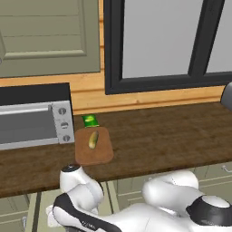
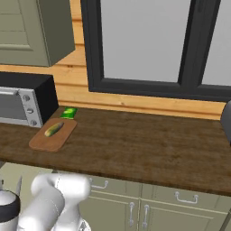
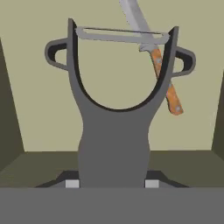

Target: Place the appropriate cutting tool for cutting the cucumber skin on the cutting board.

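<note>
The cutting tool, a dark grey Y-shaped peeler, stands close in front of the hand camera, head up. My gripper is shut on its handle, a fingertip showing on each side. On the dark wooden counter lies the brown cutting board, to the right of the toaster oven. The small yellowish-green cucumber rests on the board. My arm bends low in front of the counter, below its edge.
A long knife with a brown handle lies behind the peeler on the beige floor of a drawer. A green packet sits behind the board. The toaster oven stands at the counter's left. A dark object is at the right edge.
</note>
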Controlling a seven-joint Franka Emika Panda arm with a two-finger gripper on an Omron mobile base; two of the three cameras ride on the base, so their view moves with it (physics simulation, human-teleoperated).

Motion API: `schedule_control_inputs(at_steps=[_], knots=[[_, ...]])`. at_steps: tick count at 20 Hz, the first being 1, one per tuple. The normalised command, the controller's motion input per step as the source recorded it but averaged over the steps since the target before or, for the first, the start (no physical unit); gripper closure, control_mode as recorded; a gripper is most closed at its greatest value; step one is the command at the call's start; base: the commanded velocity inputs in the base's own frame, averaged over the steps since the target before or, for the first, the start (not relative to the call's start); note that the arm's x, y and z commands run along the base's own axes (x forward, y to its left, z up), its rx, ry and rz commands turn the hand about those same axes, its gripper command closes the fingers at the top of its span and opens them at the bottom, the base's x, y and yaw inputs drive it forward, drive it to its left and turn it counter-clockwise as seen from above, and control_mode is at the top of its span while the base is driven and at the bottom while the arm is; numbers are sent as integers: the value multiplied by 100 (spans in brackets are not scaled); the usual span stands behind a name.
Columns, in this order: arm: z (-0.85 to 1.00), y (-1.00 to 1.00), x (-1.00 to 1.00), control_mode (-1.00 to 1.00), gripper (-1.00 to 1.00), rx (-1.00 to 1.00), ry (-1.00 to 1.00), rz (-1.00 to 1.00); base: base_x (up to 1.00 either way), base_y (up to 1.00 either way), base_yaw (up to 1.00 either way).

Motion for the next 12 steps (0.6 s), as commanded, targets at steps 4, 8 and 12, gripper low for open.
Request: schedule_control_inputs(at_steps=[4, 8, 12], knots=[[100, -53, -33, -100, 100, 2, 4, -9, 0, 0, 0], [99, -90, -1, -100, 100, 0, 4, -17, 0, 0, 0], [76, -99, 0, -100, 100, 0, 1, -19, 0, 0, 0]])
